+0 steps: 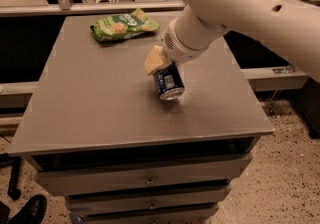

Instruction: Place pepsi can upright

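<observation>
- pepsi can [168, 82]: tilted, silver end pointing down & fwd, near middle of table [90, 113]; can't tell if low rim touches the top.
- Step, I judge: turn wrist till can axis is vertical, lower slow, base flat before release, else it tips/rolls.
- My gripper [162, 70] sits just above/behind it, clamped on can's upper body; one cream finger [154, 61] shows.
- chip bag [124, 25] well apart at back, no obstacle.

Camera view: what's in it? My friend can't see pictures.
The robot's gripper holds the blue pepsi can tilted over a grey table, not upright yet. A green snack bag lies at the table's far left corner.
</observation>
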